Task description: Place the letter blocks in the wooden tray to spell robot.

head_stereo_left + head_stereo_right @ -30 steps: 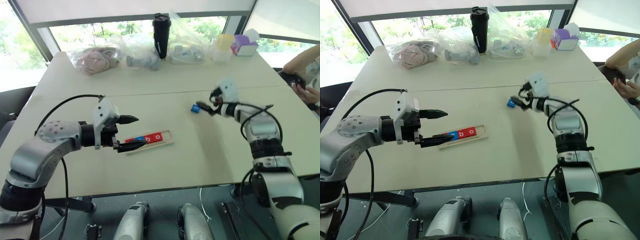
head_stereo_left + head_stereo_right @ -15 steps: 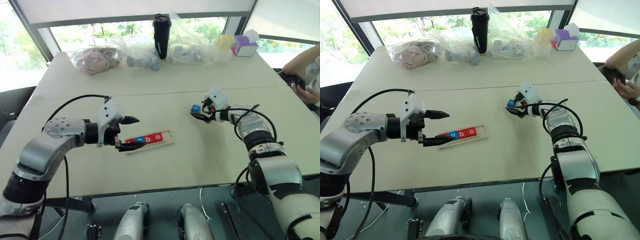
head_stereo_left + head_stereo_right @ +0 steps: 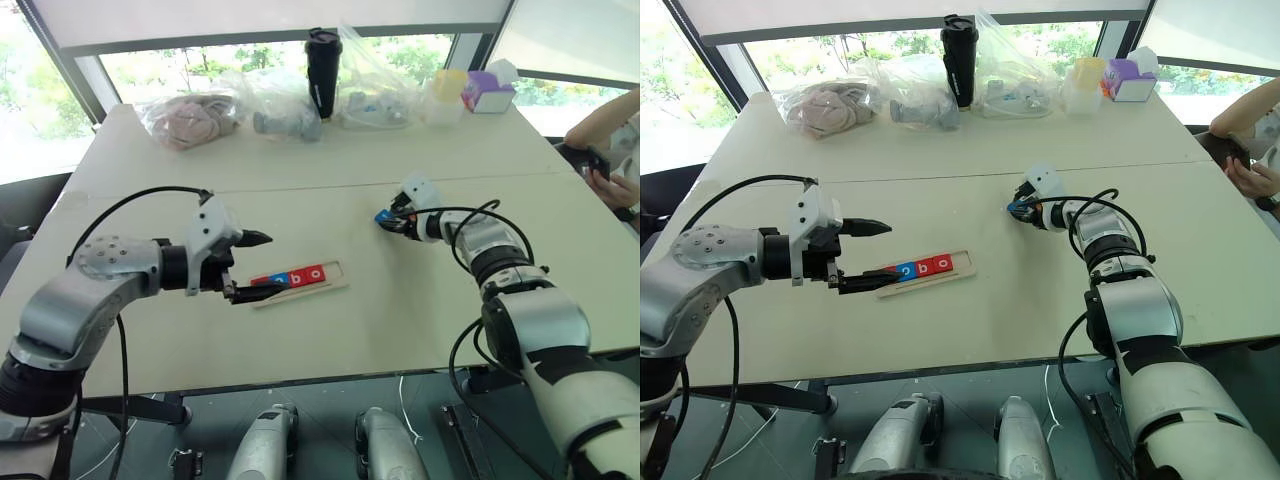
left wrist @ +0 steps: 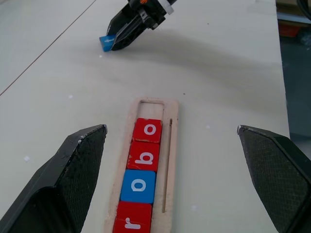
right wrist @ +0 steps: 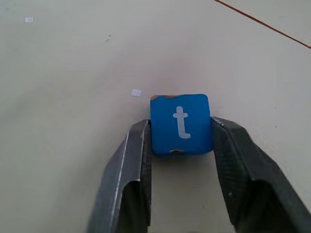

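The wooden tray (image 4: 172,160) lies near the table's middle. It holds a row of letter blocks reading r (image 4: 132,221), o (image 4: 138,185), b (image 4: 145,156), o (image 4: 148,130), with an empty slot at its far end. My left gripper (image 3: 272,264) hangs open just over the tray's left end, nothing between its fingers. Farther right, the blue t block (image 5: 181,124) is held just off the table, and my right gripper (image 3: 390,222) is shut on its two sides.
Along the far edge stand a black tumbler (image 3: 322,70), several plastic bags (image 3: 270,100) with items inside, a pale container (image 3: 447,92) and a purple box (image 3: 487,92). A person's arm (image 3: 608,135) reaches in at the right edge.
My right gripper has slid in around the blue t block and closed on it. The left gripper has stayed open over the tray.
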Controlling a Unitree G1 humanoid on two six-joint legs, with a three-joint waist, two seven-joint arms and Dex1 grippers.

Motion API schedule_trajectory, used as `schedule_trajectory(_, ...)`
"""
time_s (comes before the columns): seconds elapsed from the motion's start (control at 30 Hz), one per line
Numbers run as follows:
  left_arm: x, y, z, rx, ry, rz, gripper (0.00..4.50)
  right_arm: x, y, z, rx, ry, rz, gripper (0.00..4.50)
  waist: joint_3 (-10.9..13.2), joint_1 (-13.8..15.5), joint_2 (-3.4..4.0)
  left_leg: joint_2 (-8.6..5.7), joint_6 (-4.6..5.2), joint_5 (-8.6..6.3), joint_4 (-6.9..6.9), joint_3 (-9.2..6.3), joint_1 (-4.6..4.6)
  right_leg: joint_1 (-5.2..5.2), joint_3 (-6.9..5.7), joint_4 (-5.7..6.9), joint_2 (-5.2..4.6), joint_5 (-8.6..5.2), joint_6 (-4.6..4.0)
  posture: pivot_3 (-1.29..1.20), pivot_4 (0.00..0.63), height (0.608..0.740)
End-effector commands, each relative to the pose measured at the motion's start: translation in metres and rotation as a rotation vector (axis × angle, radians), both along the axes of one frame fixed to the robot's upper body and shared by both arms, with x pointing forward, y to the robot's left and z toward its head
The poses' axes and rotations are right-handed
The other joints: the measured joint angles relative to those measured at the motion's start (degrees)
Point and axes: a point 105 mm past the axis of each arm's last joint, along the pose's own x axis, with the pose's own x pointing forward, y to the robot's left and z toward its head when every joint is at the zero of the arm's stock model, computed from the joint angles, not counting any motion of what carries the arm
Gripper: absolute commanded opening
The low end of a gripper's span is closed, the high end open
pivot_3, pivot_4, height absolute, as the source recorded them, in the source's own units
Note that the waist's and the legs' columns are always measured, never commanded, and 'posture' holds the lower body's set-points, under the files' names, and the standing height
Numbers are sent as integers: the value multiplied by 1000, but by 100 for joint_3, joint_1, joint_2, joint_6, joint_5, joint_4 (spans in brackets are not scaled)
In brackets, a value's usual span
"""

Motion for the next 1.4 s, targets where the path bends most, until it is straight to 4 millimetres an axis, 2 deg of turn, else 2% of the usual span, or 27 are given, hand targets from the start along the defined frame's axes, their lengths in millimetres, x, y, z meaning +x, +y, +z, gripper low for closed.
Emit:
schedule_trajectory(0.03, -3, 1, 11, -6, -50, 2, 4500, 2, -1, 5, 30, 6, -21, 1179, 0, 0, 0, 0, 0, 0, 0, -1, 0, 0, 0, 0, 0, 0, 0, 0, 150, 740)
schedule_trajectory(0.17, -4, 1, 11, -6, -52, 4, 4500, 5, -9, 17, 62, -30, -64, 1179, 0, 2, 0, 0, 0, 0, 0, -1, 0, 1, 0, 0, 0, 0, 0, 0, 150, 740)
schedule_trajectory(0.33, -9, 0, 12, -3, -50, -11, 4500, 8, -18, 52, 146, -72, -169, 1179, 1, 4, 1, 0, 0, 0, 0, -1, -2, -2, 2, 0, -1, 0, -1, 0, 150, 740)
schedule_trajectory(0.4, -12, -2, 10, 1, -47, -28, 4500, -6, -15, 65, 190, -77, -211, 1179, 0, 20, 1, 1, 0, 0, -3, -2, -3, -5, 2, 0, -1, 0, -1, 0, 150, 740)
schedule_trajectory(0.47, -13, -6, 5, 20, -41, -52, 4500, -36, -4, 69, 223, -73, -260, 1179, -1, 59, 1, 2, -1, -1, -9, -11, -6, -8, -2, 0, -2, 0, 0, 0, 150, 740)
schedule_trajectory(0.57, -13, -12, -8, 71, -37, -88, 4500, -87, 13, 47, 283, 38, -404, 1179, -7, 67, 1, 1, -1, -2, -25, -18, -15, -25, -3, 10, -6, 0, 1, 0, 150, 740)
schedule_trajectory(0.7, -14, -16, -12, 73, -26, -132, 4500, -125, 26, 24, 349, 136, -538, 1179, -5, 45, 5, -3, -5, 0, -19, -1, -30, -72, 5, 61, -13, -8, -13, 0, 150, 740)
schedule_trajectory(0.8, -12, -16, -14, 89, -24, -145, 4500, -140, 28, 10, 359, 163, -595, 1179, -6, 46, 5, -2, -20, -9, -6, -2, -24, -71, 3, 59, -13, -22, -37, 0, 150, 740)
schedule_trajectory(1.0, -12, -12, -18, 128, -8, -167, 4500, -150, 31, 0, 347, 182, -624, 1179, -8, 31, 9, 1, -22, -10, -24, -5, -15, -73, -2, 3, -16, -8, -56, 0, 150, 740)
schedule_trajectory(1.1, -12, -4, -28, 186, 8, -164, 4500, -157, 48, -8, 316, 208, -523, 1179, -9, 30, 7, 1, -11, -2, -44, -2, -17, -75, -1, -2, -11, -7, -54, 0, 150, 740)
schedule_trajectory(1.3, -9, -3, -27, 176, 7, -154, 4500, -156, 44, -6, 276, 193, -517, 4206, -10, 23, 5, 1, -7, 4, -71, 6, -17, -70, 5, -2, -6, 3, -35, 0, 150, 740)
schedule_trajectory(1.33, -9, -2, -27, 173, 8, -151, 4500, -154, 41, -4, 259, 181, -513, 4480, -10, 24, 5, 1, -7, 4, -70, 6, -17, -69, 4, -2, -6, 2, -35, 0, 150, 740)
schedule_trajectory(1.4, -8, -1, -24, 153, 8, -140, 4500, -147, 29, 11, 206, 100, -481, 4480, -9, 40, 5, 1, -6, 5, -66, 5, -16, -65, 2, -6, -6, -6, -50, 0, 150, 740)
